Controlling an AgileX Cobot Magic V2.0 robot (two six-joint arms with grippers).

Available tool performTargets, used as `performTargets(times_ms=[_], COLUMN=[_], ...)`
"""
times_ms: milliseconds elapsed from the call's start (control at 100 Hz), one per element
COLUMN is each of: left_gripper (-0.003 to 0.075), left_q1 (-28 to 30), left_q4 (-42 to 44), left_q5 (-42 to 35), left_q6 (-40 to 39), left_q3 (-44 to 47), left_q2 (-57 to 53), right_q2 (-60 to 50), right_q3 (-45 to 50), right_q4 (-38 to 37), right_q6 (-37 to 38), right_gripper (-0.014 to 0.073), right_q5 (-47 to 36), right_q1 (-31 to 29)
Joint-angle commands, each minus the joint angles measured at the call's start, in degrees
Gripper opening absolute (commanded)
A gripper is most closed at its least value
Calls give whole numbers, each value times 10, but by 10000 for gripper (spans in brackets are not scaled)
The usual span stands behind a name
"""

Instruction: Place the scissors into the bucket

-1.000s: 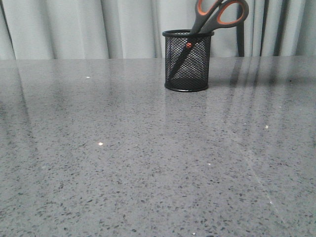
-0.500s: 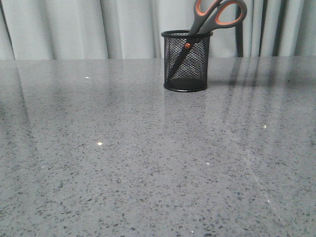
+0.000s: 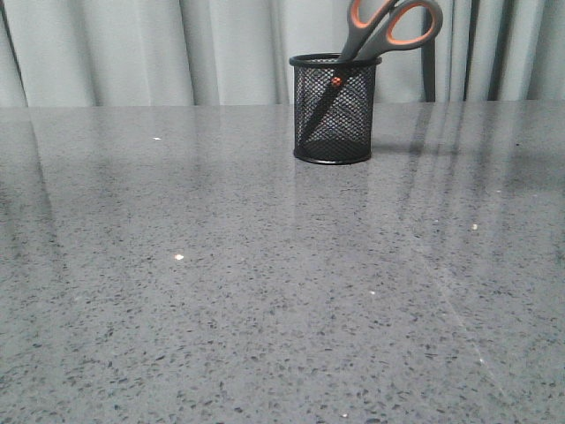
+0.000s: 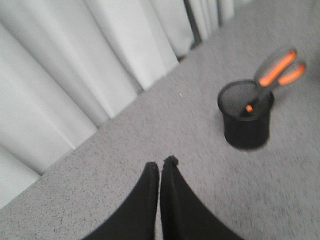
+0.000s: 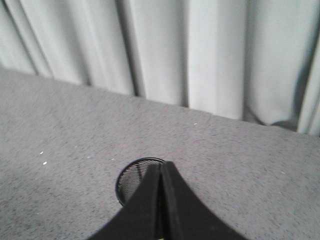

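The bucket (image 3: 335, 110) is a black wire-mesh cup standing upright at the back of the grey table. The scissors (image 3: 388, 26) stand in it, blades down. Their grey, orange-lined handles lean out over the rim to the right, and the orange pivot dot shows through the mesh. The left wrist view shows the bucket (image 4: 246, 122) with the scissors (image 4: 277, 72) in it, well away from my left gripper (image 4: 161, 162), which is shut and empty. My right gripper (image 5: 162, 164) is shut and empty above the bucket's rim (image 5: 132, 182), and its fingers hide the scissors. Neither gripper shows in the front view.
The speckled grey table (image 3: 265, 291) fills the front view. Pale pleated curtains (image 3: 132, 53) hang along its far edge. A dark upright bar (image 3: 430, 71) stands behind the bucket on the right.
The bucket and scissors sit in almost the same place in the front view as a second ago. Nothing else differs.
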Motion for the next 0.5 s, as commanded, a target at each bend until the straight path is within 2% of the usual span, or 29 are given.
performTargets(times_ms=[0,270,380,490], left_gripper=[-20,-20,-20,-20], left_q1=[1,1,1,1], left_q4=[-56,-184,-245,-279], left_q5=[-149,-402,-458,-485], left_q6=[6,121,173,181], left_q3=[83,427,547,635], left_q2=[-66,-247,-334,-419], right_q2=[-81,-276,-347,-403], right_q3=[106,380,467,533], right_q4=[8,8,8,8], right_q6=[-8,-8,-8,-8], right_gripper=[-45,-45,-45,-45], right_q5=[-149,-283,-326,-351], right_q1=[-1,-1,-1,-1])
